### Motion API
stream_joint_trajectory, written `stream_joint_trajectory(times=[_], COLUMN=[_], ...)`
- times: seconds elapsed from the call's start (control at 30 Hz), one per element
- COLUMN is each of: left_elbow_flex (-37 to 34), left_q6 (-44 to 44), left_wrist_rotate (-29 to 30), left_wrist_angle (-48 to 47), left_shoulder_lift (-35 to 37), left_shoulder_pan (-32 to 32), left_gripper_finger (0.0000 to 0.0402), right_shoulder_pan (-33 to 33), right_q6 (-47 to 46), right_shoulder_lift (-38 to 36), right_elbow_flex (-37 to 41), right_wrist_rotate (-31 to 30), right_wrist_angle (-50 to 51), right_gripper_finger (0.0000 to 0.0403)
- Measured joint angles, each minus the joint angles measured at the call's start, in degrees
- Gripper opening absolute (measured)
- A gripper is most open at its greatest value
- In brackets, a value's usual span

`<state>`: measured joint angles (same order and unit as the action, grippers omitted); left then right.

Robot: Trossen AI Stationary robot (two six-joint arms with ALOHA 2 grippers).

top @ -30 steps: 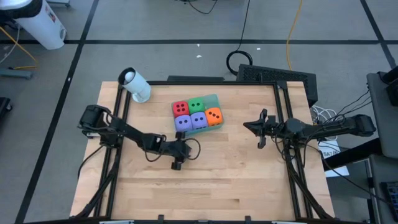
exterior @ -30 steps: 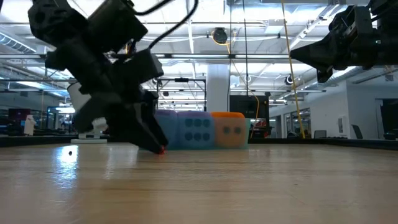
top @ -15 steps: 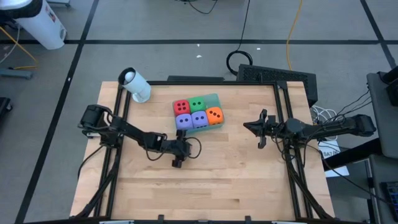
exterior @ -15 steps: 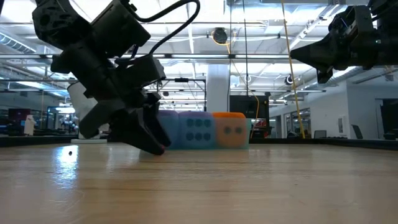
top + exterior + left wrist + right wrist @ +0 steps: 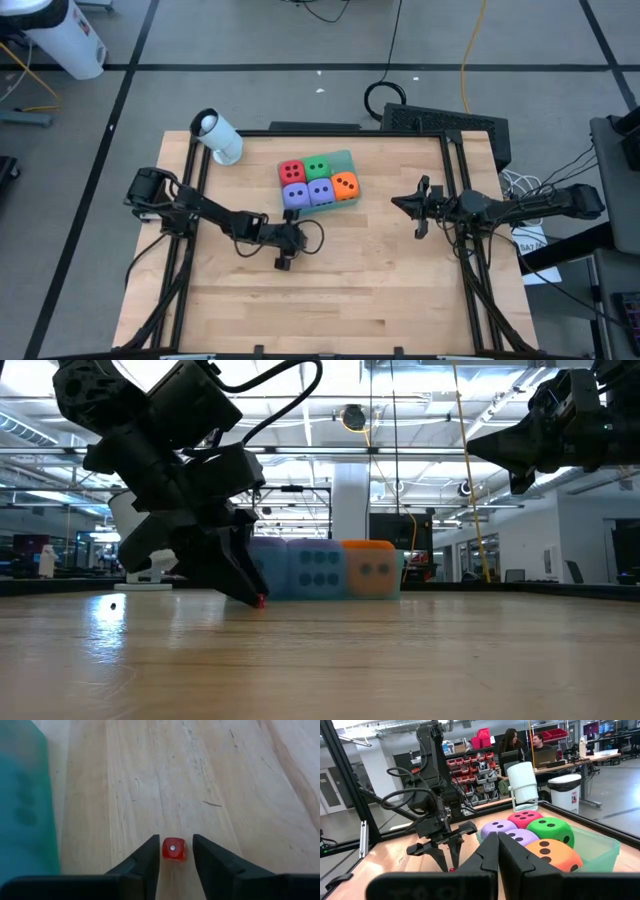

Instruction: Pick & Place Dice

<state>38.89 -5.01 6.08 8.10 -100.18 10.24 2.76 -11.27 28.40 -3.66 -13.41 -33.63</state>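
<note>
Left end effector (image 5: 174, 857): tips down on the tabletop (image 5: 380, 280), fingers parted around a tiny red die (image 5: 173, 848), gaps showing each side.
Right end effector (image 5: 417, 206): closed, raised over the tabletop's right side.
Large dice (image 5: 318, 181): five, packed in the teal tray (image 5: 346, 157), just beyond the left end effector.

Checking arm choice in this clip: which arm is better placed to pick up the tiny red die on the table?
Left. The left gripper already straddles the small red die on the table; the right gripper hangs shut, well away.
</note>
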Motion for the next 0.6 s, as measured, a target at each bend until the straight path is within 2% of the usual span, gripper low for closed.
stream_joint_trajectory(times=[0.6], left_elbow_flex=[-0.15], left_q6=[1.16], left_wrist_rotate=[0.67], left_wrist_angle=[2.24], left_shoulder_lift=[-0.15], left_shoulder_pan=[-0.02], left_gripper_finger=[0.0045], right_shoulder_pan=[0.0], right_q6=[0.11], right_shoulder_lift=[0.03], right_elbow_flex=[0.0], right_wrist_rotate=[0.17], right_wrist_angle=[-0.39], right_gripper_finger=[0.0])
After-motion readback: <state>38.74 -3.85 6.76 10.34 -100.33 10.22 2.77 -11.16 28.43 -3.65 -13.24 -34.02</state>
